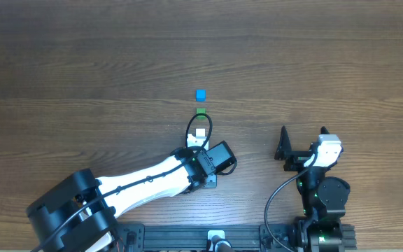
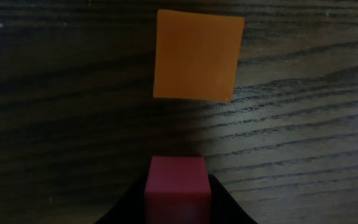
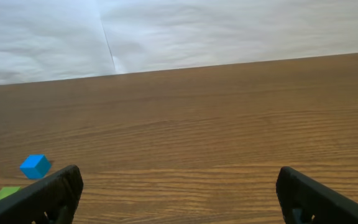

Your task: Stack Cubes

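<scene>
My left gripper [image 1: 199, 133] is over the middle of the table, shut on a red cube [image 2: 178, 186]. In the left wrist view an orange cube [image 2: 197, 55] lies flat on the wood just beyond the red cube, apart from it. A green cube [image 1: 201, 110] sits just past the left gripper in the top view, and a blue cube [image 1: 200, 94] lies a little farther on. My right gripper [image 1: 303, 140] stands open at the right with nothing between its fingers. Its wrist view shows the blue cube [image 3: 35, 166] and the green cube [image 3: 5, 194] off to one side.
The dark wooden table [image 1: 82, 70] stretches bare to the left, right and far side of the cubes. A pale wall [image 3: 229, 31] rises behind the table's far edge in the right wrist view.
</scene>
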You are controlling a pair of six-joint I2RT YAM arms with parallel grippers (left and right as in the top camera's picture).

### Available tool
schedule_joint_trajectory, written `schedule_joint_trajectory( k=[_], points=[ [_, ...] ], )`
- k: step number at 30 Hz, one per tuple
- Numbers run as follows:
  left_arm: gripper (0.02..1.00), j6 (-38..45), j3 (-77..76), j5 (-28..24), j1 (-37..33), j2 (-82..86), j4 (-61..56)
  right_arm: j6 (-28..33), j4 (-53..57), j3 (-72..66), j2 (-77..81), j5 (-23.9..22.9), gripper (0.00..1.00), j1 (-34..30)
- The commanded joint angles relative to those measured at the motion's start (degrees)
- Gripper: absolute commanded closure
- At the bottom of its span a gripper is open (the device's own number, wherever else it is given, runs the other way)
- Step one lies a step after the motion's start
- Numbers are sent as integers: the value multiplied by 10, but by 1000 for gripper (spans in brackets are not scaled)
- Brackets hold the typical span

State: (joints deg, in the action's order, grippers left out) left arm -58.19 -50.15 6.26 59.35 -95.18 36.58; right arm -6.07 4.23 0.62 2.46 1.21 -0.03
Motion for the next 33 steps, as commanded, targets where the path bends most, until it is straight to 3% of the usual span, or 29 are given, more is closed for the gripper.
schedule_joint_trajectory(
  k=[1, 13, 23, 33],
  points=[
    [945, 10, -23, 2, 1, -6, 8, -3, 0, -3, -3, 4, 7, -3],
    [978, 39, -222, 25, -42, -6, 176, -3, 0, -3, -3, 4, 9, -3],
    [980, 95, -259, 20, -133, -63, 175, -3, 0, -3, -3, 4, 7, -3],
    [980, 118, -289, 1, -149, -126, 160, -3, 0, -3, -3, 4, 9, -3]
  ],
)
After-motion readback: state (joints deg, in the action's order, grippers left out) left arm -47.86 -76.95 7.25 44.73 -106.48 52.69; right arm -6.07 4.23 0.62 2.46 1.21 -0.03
